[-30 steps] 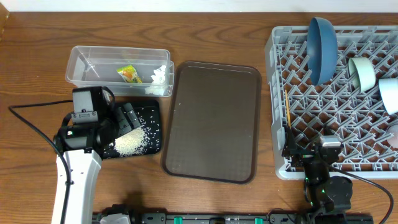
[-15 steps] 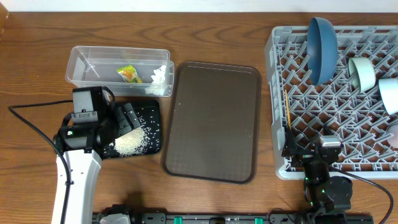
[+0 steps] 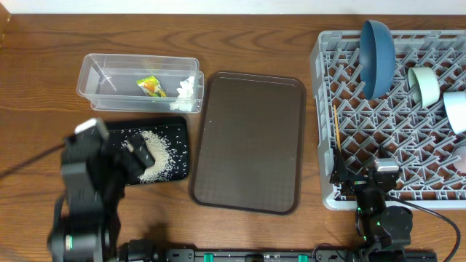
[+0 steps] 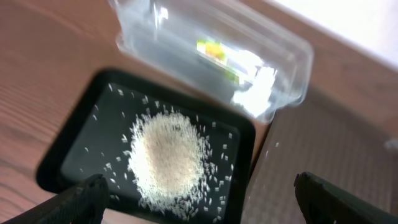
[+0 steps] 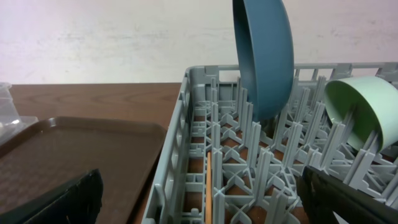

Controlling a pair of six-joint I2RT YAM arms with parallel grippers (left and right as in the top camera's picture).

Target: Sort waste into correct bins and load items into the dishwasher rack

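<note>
The clear tub (image 3: 109,93) holds the yellow-orange wrapper (image 3: 151,86) and white tissue (image 3: 189,87). The black tray (image 3: 175,127) holds a pile of rice (image 3: 155,161). My left gripper (image 3: 138,156) is open and empty above the tray's front-left part; in the left wrist view the left gripper (image 4: 205,199) looks down on the rice (image 4: 166,155). The grey rack (image 3: 328,116) holds the dark blue dish (image 3: 377,47), mint bowl (image 3: 424,84), light blue bowl (image 3: 457,109), pinkish cup (image 3: 460,156) and chopstick (image 3: 337,131). My right gripper (image 3: 364,178) is open and empty at the rack's front edge; the right wrist view shows the right gripper (image 5: 199,199).
The flat brown tray (image 3: 251,142) lies between the bins and the rack. It also shows in the left wrist view (image 4: 323,143) and the right wrist view (image 5: 74,149). Bare wooden table lies left of the bins.
My left arm has pulled back toward the front left, and its gripper has shifted from over the rice toward the black tray's front-left part. The right arm has not moved.
</note>
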